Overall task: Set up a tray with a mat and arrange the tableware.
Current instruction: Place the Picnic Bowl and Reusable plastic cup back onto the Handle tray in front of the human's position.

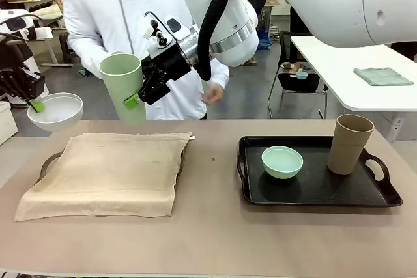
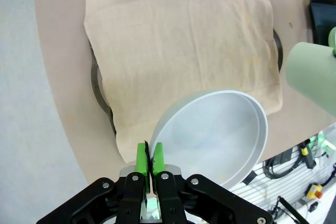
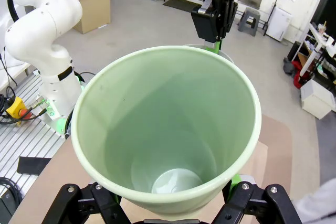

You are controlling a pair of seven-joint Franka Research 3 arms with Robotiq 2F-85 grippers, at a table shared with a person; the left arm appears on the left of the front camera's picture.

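A brown table (image 1: 208,239) seen from the robot's side, with a person (image 1: 104,4) in a white jacket standing at the far edge, one hand (image 1: 212,94) hanging loose near the middle. On the left half lies a beige mat (image 1: 107,170), spread flat with slight creases. A dark curved handle (image 1: 49,161) shows at the mat's left edge and another at its right edge, probably belonging to a tray underneath, though the cloth covers the rest. On the right half sits a black tray (image 1: 313,190) with no cloth. In it a mint bowl (image 1: 282,162) stands upright towards the left, and a brown cup (image 1: 350,143) stands upright near the far right corner, the two well apart. The left gripper (image 2: 150,157) is at the far left, above the table's edge. Its green pads are pressed together on the rim of a white bowl (image 1: 55,111), which it holds in the air, hanging just beyond the mat's far left corner. From the left wrist camera the bowl appears tilted, its hollow facing the camera, with the mat below. The right gripper (image 1: 135,99) reaches across from the right to the far left of centre. Its jaws are spread wide around a tall green cup (image 1: 124,89), gripping the lower wall from both sides. The cup is lifted clear of the table, mouth up and leaning a little, above the mat's far edge and just right of the white bowl without touching it. The right wrist camera looks straight down into the cup's open mouth to its pale bottom
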